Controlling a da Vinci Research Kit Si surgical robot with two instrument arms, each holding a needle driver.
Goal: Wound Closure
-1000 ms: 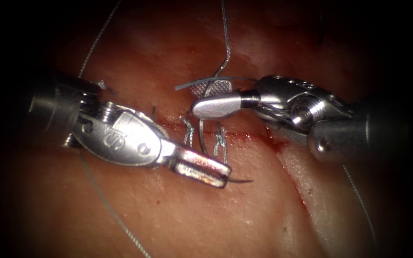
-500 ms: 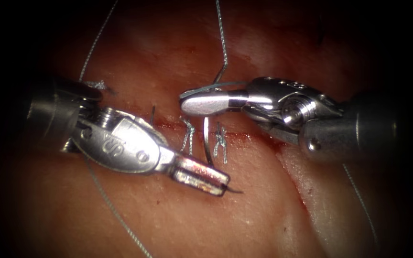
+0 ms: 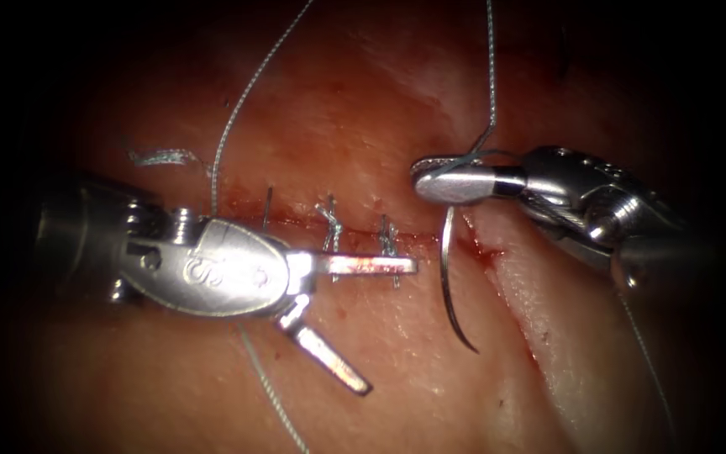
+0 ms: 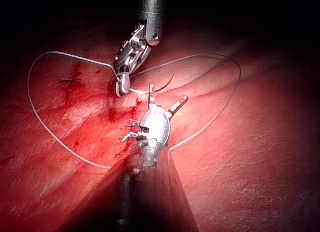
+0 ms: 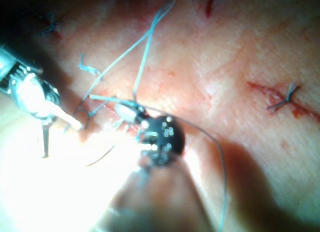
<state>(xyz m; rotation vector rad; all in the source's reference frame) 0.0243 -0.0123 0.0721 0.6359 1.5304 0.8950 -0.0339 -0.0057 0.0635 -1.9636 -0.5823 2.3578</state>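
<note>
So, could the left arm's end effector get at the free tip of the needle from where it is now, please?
Probably yes. The left end effector is open and holds nothing; the needle, held near its thread end by the right end effector, hangs clear above the tissue, nothing between.

- The needle [image 3: 451, 277] has its swaged end in view above the right tool's jaws.
- The thread [image 3: 491, 76] is cut off by the endoscope view's top edge.
- The left tool [image 3: 363, 324] covers part of the cut [image 3: 296, 223].
</note>
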